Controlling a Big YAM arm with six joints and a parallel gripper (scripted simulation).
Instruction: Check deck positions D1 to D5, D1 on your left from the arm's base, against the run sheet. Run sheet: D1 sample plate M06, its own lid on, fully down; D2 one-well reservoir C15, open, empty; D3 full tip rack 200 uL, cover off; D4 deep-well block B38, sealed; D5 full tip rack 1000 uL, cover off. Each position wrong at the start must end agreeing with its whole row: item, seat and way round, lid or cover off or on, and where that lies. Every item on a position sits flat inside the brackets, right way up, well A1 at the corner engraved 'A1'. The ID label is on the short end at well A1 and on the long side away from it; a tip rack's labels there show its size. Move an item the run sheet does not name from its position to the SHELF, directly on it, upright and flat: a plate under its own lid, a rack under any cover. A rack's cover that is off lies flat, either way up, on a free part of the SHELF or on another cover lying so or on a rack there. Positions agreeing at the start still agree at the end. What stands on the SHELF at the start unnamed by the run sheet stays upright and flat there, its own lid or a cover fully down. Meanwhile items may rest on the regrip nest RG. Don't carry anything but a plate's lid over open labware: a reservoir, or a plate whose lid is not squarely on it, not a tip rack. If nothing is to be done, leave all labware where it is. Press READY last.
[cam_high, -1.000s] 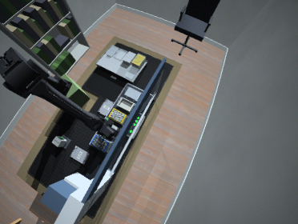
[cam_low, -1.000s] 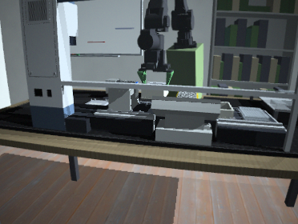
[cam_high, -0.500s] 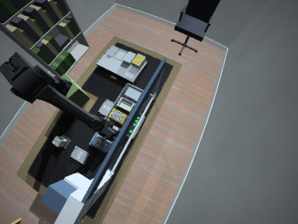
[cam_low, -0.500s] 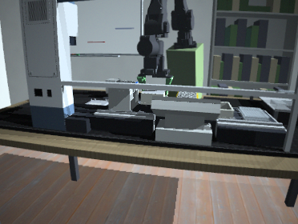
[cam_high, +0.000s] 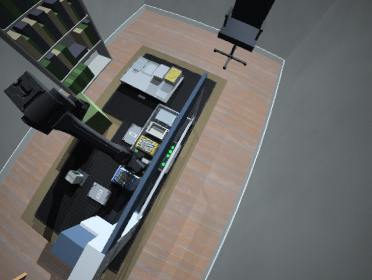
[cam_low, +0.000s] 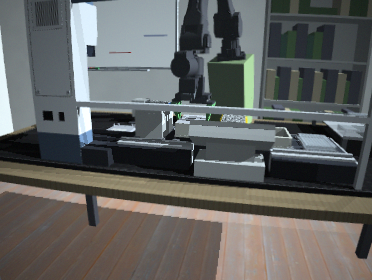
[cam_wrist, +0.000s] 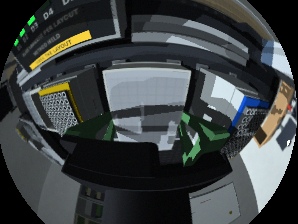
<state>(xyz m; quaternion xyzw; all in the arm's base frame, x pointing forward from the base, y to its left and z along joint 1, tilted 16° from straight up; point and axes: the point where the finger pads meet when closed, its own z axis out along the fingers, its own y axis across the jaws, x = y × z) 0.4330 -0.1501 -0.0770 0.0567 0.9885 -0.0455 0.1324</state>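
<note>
A black office chair (cam_high: 243, 31) and a bookshelf (cam_high: 98, 44) flank the table.

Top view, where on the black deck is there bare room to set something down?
Bare mat lies left of the two small grey items, and between the shelf tray and the deck row. It is crowded along the rail, where the hand grips a grey piece between yellow and blue racks.
</note>
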